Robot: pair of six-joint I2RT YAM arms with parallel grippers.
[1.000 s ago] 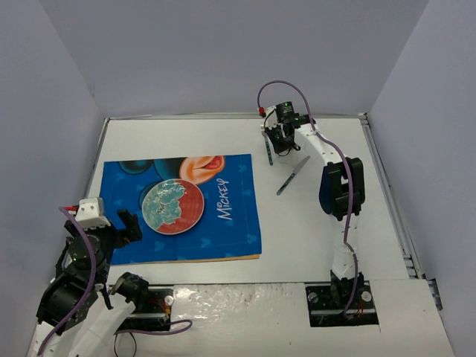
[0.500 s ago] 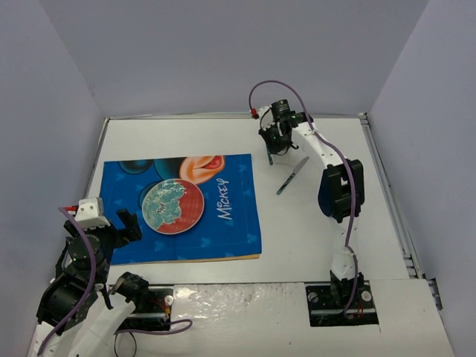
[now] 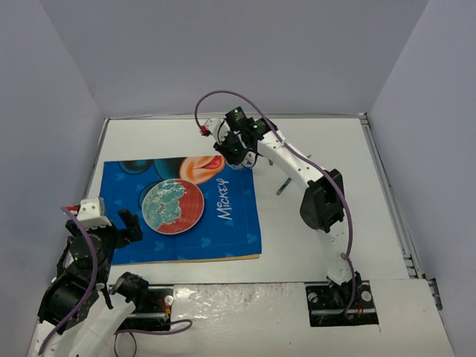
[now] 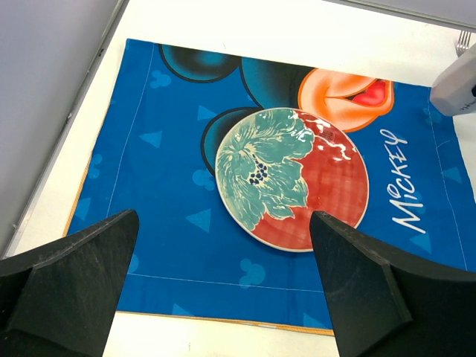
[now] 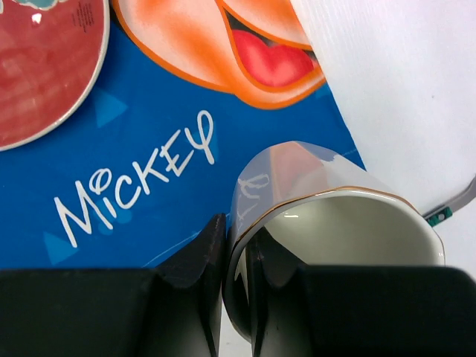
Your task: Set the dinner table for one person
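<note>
A red and teal plate [image 3: 172,206] lies on the blue Mickey placemat [image 3: 230,223] on the white dinner table [image 3: 372,193]. My right gripper [image 3: 236,149] hovers over the placemat's far right corner. In the right wrist view it [image 5: 236,245] is shut on the rim of a shiny mirrored cup [image 5: 320,193], one finger inside and one outside. My left gripper [image 3: 126,223] is open and empty at the placemat's near left edge. In the left wrist view its jaws [image 4: 223,219] stand wide apart, with the plate [image 4: 291,177] ahead.
A knife [image 3: 283,186] lies on the table right of the placemat, partly under the right arm. Fork tines [image 4: 465,41] show at the far right of the left wrist view. A thin metal rim [image 3: 387,178] edges the table, with grey walls round it.
My right arm has swung left from the back middle of the table to above the placemat's far right corner. The left arm has not moved.
</note>
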